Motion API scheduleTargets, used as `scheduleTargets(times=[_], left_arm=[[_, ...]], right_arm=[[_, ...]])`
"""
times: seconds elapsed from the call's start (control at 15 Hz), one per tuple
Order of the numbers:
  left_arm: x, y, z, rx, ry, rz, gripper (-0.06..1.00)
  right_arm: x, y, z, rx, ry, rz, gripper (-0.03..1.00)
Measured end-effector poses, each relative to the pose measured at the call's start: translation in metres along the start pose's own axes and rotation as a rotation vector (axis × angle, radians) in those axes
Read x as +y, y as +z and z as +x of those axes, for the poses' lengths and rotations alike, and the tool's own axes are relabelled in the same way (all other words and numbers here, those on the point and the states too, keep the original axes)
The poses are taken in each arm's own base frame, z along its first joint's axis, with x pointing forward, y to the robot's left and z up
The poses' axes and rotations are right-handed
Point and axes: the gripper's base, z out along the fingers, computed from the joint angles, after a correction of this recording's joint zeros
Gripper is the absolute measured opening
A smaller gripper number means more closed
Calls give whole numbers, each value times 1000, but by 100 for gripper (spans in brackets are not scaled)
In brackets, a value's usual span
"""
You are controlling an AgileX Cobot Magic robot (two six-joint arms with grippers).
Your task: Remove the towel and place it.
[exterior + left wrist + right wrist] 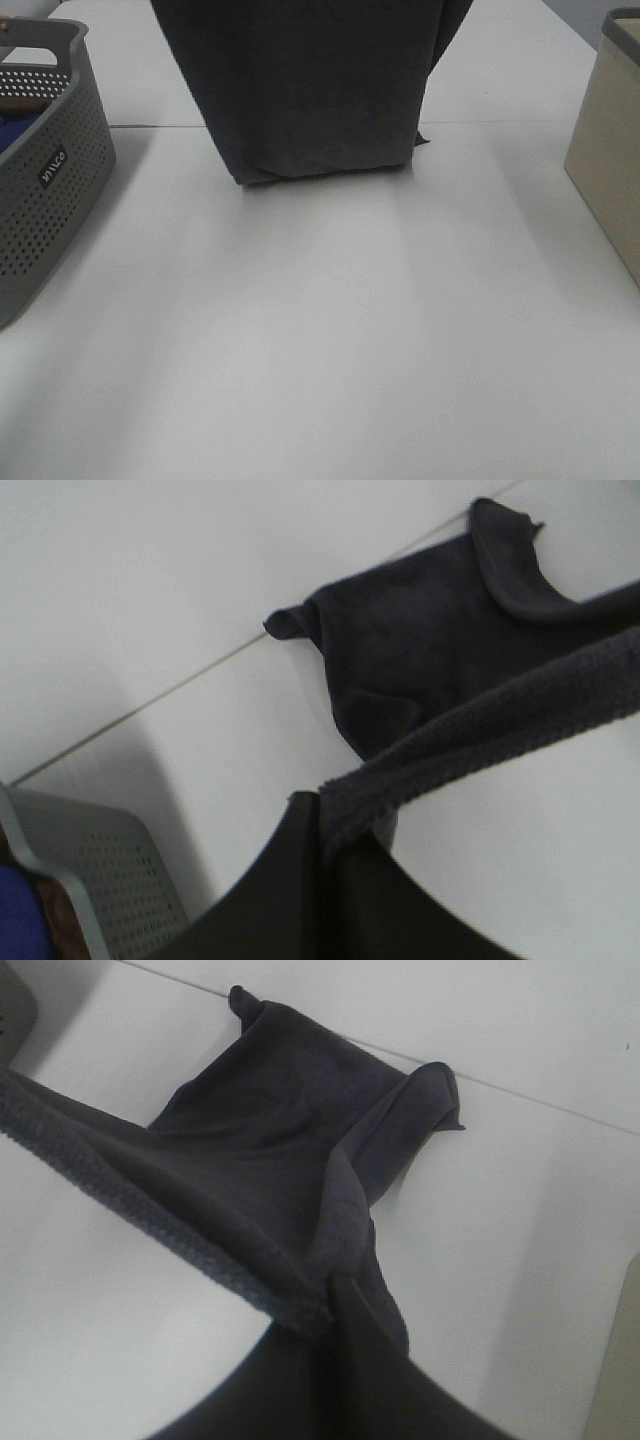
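Observation:
The dark charcoal towel [310, 80] hangs down from above the frame at the far middle of the white table [330, 330], and its lower edge rests folded on the table top. The grippers are out of the high view. In the left wrist view my left gripper [322, 825] is shut on one top corner of the towel [420, 660], whose hem stretches taut away from it. In the right wrist view my right gripper [325, 1310] is shut on the other top corner of the towel [280, 1150]. No white tag shows.
A grey perforated basket [45, 190] with something blue inside stands at the table's left edge; it also shows in the left wrist view [110, 880]. A beige box [610, 150] stands at the right edge. A seam [520, 124] crosses the table behind the towel's lower edge.

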Motion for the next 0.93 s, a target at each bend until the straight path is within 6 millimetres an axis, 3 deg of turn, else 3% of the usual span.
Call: scheduleTargets(times=[0.2,0.27,0.47,0.6,0.93], left_arm=[[-16,-39,43,57,2,68,0],[-24,-46,69,103,-19,117,0],[-37,-41,104,179,-59,201,0],[-44,-26,125,260,-71,253,0],[-56,-3,161,393,-97,330,0]], right_arm=[[8,-30,31,7,20,-64,1],[11,-36,52,43,33,-91,1],[14,-32,84,125,74,-121,1],[16,-20,105,200,105,-133,1],[19,3,132,323,134,-159,1]])
